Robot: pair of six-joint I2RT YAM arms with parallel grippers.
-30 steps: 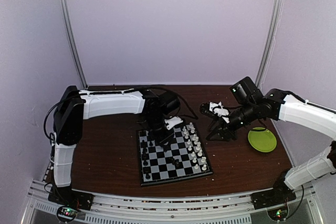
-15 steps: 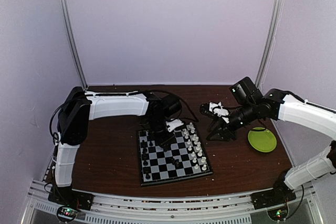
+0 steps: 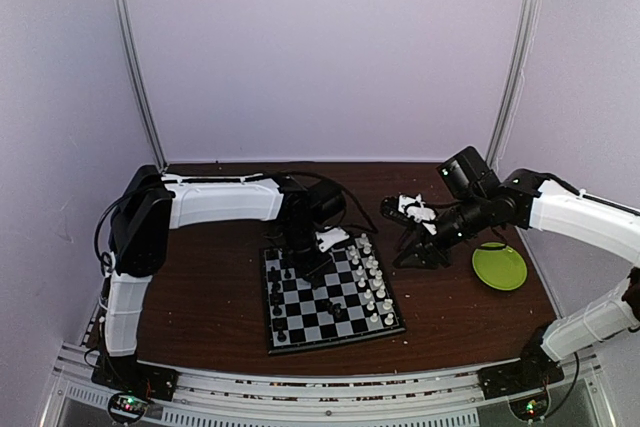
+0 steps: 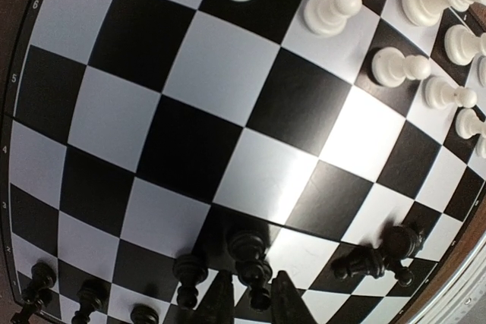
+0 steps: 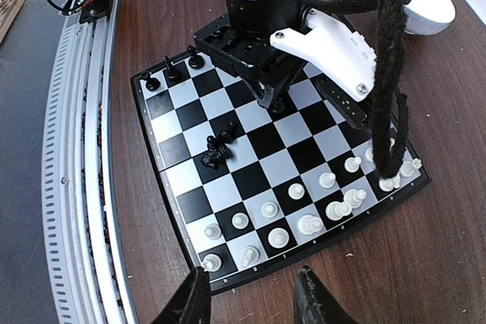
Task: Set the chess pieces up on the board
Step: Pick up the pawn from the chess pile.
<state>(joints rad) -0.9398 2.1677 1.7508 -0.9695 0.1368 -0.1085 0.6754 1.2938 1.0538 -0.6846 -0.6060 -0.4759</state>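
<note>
Brown desk [image 3: 200, 287] carries the board [image 3: 312, 325] at centre. Right claw [image 5: 250, 294], at the board's two o'clock, gapes empty. Left claw [image 4: 253, 294] straddles a black chessman [image 4: 254, 271] toward its ten o'clock corner; pinched or not, I cannot tell. Best lift straight, sparing neighbours.

- board [image 3: 330, 295] on table [image 3: 200, 287], centre, toward the near edge.
- chess pieces [image 3: 372, 282] on board: two files along its right edge, a few along its left edge, two lying near the middle.
- plate [image 3: 499, 267] on table, right of board, well apart.
- right gripper [image 3: 415, 259] between board and plate.
- left gripper [image 3: 303, 265] over board's far-left part.
</note>
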